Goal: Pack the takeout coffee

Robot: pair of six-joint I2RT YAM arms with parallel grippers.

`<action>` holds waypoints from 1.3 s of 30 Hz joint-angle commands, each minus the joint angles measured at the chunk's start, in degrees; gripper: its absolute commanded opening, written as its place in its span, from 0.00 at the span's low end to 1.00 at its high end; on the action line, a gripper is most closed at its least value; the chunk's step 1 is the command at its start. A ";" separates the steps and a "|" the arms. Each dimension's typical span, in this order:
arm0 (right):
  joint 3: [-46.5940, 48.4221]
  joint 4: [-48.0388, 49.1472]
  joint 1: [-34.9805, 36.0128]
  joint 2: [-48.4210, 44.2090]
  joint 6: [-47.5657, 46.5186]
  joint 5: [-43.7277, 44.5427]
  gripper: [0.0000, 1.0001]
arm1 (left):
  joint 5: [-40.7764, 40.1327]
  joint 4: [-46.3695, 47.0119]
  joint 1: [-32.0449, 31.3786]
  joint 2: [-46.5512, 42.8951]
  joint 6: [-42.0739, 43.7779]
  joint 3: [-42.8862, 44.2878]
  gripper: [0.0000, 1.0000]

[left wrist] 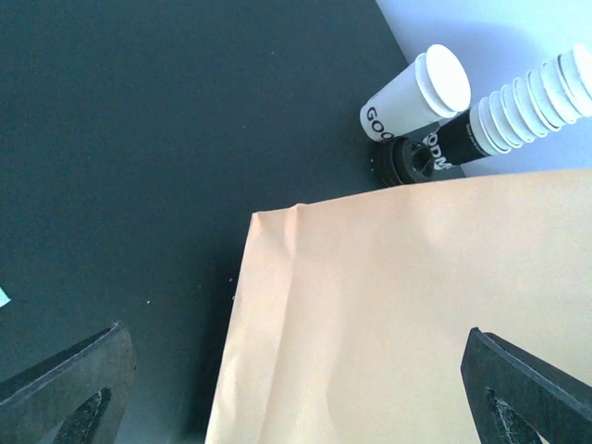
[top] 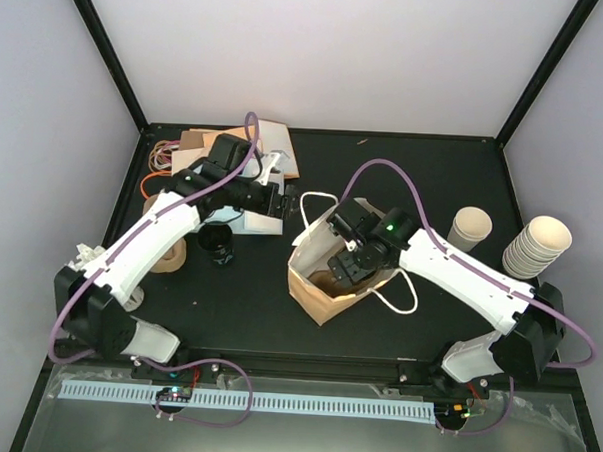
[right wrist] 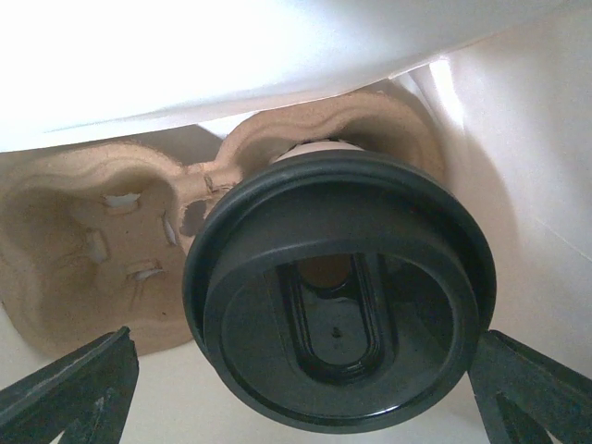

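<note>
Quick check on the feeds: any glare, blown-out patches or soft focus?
Left wrist: the paper bag close up looks soft, and the backdrop wall at top right is overexposed. Right wrist: the top third is blown out white where the bag's inner wall glows; the black lid and pulp carrier read clearly. Top external: even light, sharp, faint shadows only.

The overhead view looks down from behind the arms over the desk. Wrist views sit close: left faces the paper bag just beyond the pincers, right looks inside (all share the bag).
</note>
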 commanded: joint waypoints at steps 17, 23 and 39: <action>0.30 1.22 -0.27 0.25 -3.77 -1.50 1.00 | -12.61 -6.06 -13.12 -18.46 4.23 -1.34 0.92; -0.84 2.52 -0.28 0.16 -3.82 -2.78 1.00 | -27.48 -13.76 -19.07 -12.27 0.98 4.27 0.86; -0.19 3.65 -0.27 -1.22 -4.48 -3.56 1.00 | -36.08 -23.26 -25.20 -1.04 0.28 16.99 0.02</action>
